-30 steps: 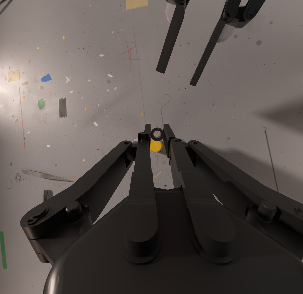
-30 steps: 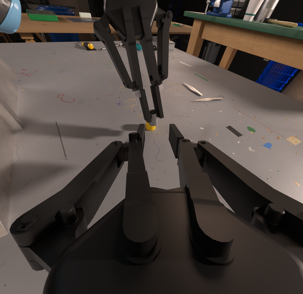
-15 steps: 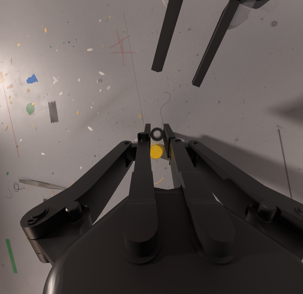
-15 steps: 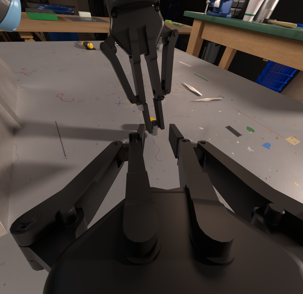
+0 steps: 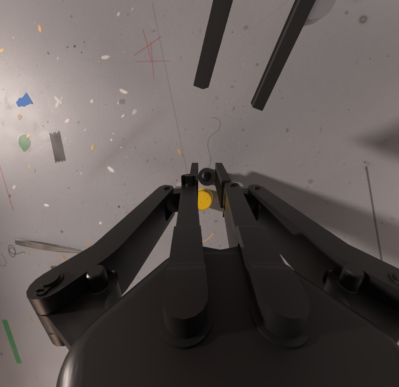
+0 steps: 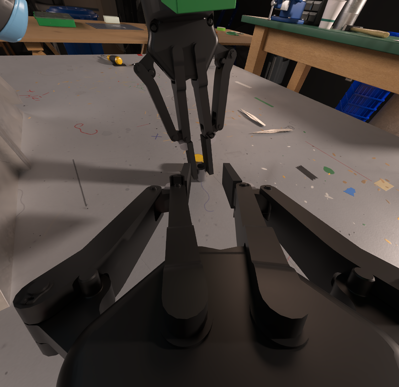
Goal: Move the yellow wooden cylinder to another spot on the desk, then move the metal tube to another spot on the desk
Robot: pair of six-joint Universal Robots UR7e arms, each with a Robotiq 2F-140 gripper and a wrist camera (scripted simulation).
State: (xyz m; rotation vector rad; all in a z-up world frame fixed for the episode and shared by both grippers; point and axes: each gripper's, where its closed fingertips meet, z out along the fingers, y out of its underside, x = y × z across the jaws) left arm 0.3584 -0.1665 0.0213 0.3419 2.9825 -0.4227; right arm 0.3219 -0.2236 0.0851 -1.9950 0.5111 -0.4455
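The grey, paint-flecked desk top (image 6: pixel 108 182) fills both views, its far edge running under wooden workbenches (image 6: pixel 323 43) in the right wrist view.

The left gripper (image 6: pixel 199 171), a black two-finger pincer, hangs fingers-down over the middle of the desk, well in from every edge. Its fingers are drawn close together and clamp the short grey metal tube (image 6: pixel 201 171), which stands upright between the tips with its open bore facing up; its lower end sits at or just above the desk surface, and which of the two cannot be told. In the left wrist view the same tube (image 5: pixel 206 176) shows as a dark ring pinched between the two pads of that gripper (image 5: pixel 206 171).

The right gripper (image 6: pixel 206 173) is the near one in its own view, lying low and pointing toward the tube. Its fingers stand clearly apart and hold nothing; the tube is well ahead of its fingertips. From the left wrist view its two fingers (image 5: pixel 228 97) reach in from the top edge, spread, with bare desk between them.

The small yellow wooden cylinder (image 6: pixel 198 157) stands on the desk just beyond the tube, toward the far edge, free of both grippers. In the left wrist view its round yellow top (image 5: pixel 204 200) shows just beside the tube.
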